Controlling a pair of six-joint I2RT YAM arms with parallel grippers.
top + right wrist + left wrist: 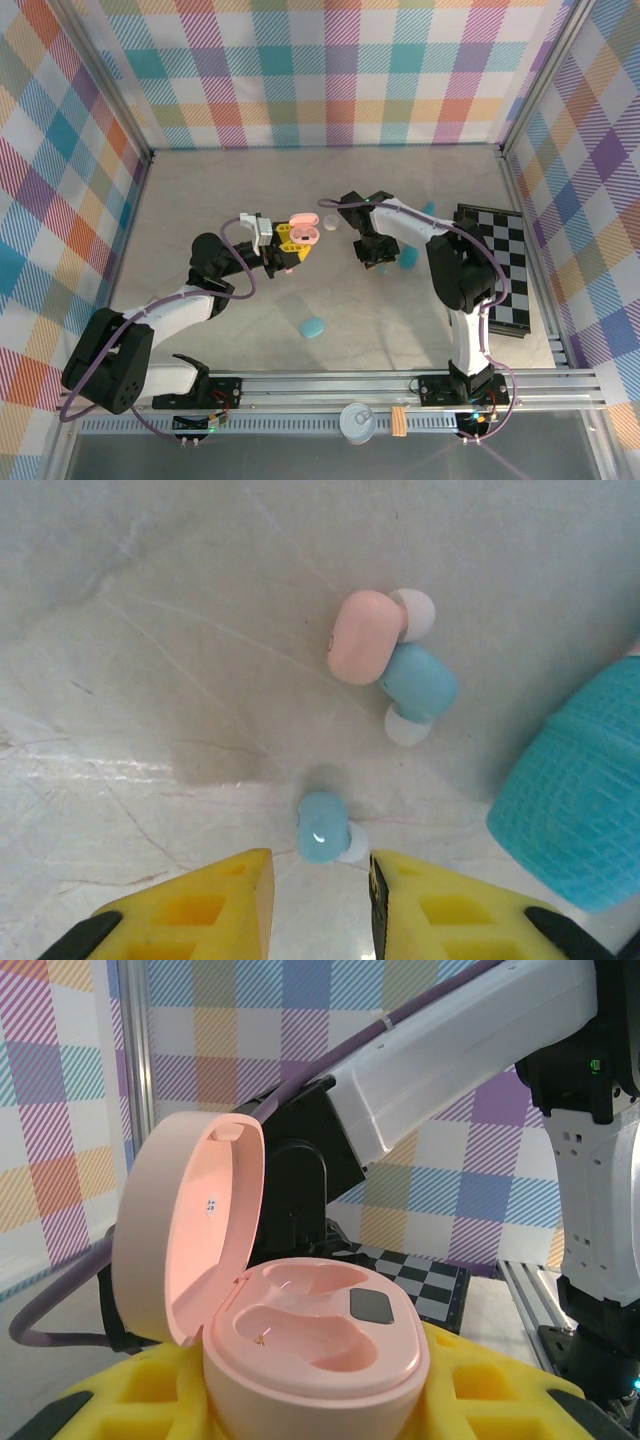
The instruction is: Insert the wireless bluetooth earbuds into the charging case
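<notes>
— Yellow-padded right gripper (320, 900): how wide?
— Slightly parted, gripping nothing; one teal earbud (322, 827) lies on the table (150, 630) just ahead of the gap.
— Others?
— Beyond it, a pink earbud (363, 636) touches a second teal earbud (420, 683). Meanwhile the left gripper (293, 245) clamps the open pink charging case (310, 1350).

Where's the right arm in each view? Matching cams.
Top external: right arm runs from its base at lower right up and left to mid-table.
Left wrist: the arm, white, slants across the top behind the pink case.
Right wrist: right gripper, yellow, at the bottom edge, a teal earbud just beyond.
Shared landmark: checkerboard, right of the arm in top external, behind the case in left wrist.
</notes>
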